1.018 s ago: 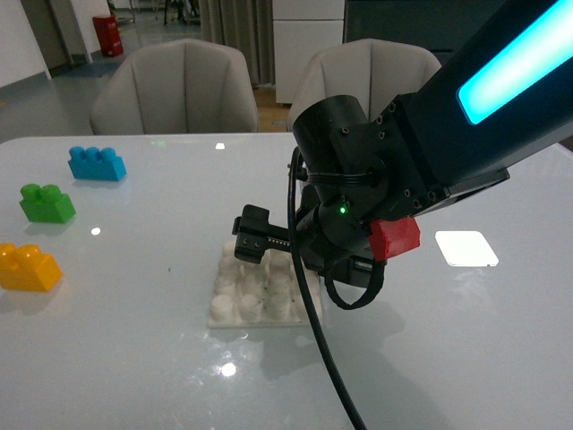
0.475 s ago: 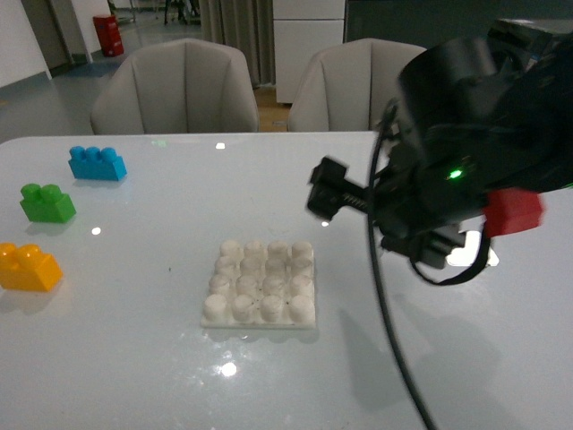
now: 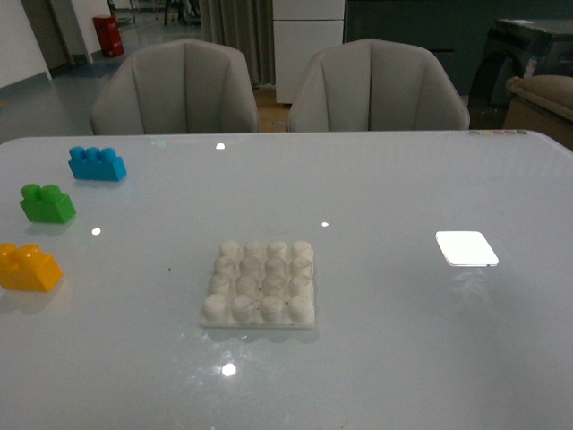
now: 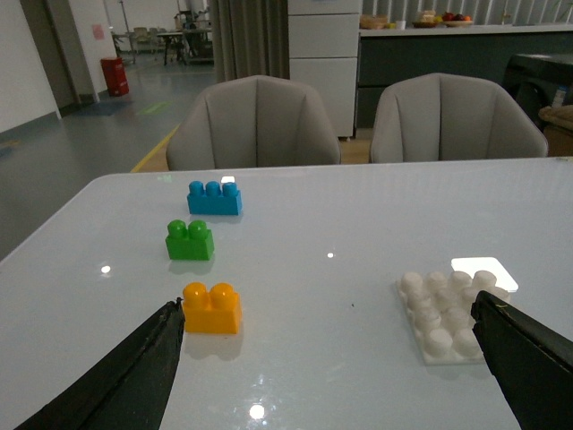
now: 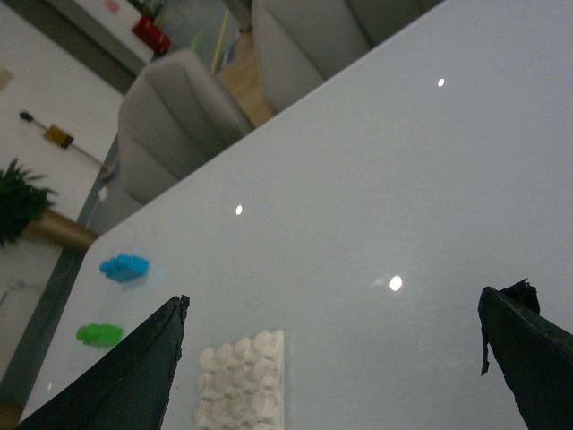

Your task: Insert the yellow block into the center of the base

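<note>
While the left gripper (image 4: pixel 327 367) and right gripper (image 5: pixel 327 367) are gaping wide, the yellow block (image 4: pixel 212 307) is lying before the left, green brick (image 4: pixel 190 240) beyond.

Past my glossy white tabletop (image 3: pixel 403 179), two grey armchairs (image 3: pixel 170 85) sit at twelve o'clock, shiny grey floor (image 4: pixel 89 134) behind.

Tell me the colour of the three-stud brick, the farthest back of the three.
The three-stud brick is blue, clearest in the left wrist view.
</note>
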Controlling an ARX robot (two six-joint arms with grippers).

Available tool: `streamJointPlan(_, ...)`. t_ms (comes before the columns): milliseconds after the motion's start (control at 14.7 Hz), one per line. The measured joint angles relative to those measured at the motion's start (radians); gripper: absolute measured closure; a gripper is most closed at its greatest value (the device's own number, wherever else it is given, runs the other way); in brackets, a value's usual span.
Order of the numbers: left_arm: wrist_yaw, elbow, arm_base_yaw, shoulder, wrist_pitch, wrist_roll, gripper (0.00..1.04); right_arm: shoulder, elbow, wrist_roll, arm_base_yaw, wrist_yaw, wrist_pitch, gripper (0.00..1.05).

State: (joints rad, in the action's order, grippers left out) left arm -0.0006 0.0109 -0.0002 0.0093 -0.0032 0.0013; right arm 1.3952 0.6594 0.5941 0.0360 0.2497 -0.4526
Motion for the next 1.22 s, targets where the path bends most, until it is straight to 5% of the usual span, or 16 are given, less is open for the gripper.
streamJointPlan(271,0.000,0.000,0.000,0.000,0.000,0.000,0.07,-0.312,-0.202,-0.099,0.190,0.011,-0.053,0.07)
streamJointPlan(407,0.000,0.000,0.000,0.000,0.000,0.000,0.07,-0.529,-0.323,-0.348,0.238,0.001,-0.041,0.28)
streamJointPlan(543,0.000,0.000,0.000,0.000,0.000,0.000,0.07,-0.819,-0.456,-0.523,0.140,-0.069,0.173,0.54)
streamJointPlan(611,0.000,0.000,0.000,0.000,0.000,0.000,0.07,-0.947,-0.466,-0.552,0.036,-0.183,0.262,0.67)
streamJointPlan(814,0.000,0.000,0.000,0.000,0.000,0.000,0.07,-1.081,-0.503,-0.579,-0.038,-0.249,0.245,0.98)
streamJointPlan(1221,0.000,0.000,0.000,0.000,0.000,0.000,0.07,-1.184,-0.611,-0.587,-0.036,-0.250,0.301,1.03)
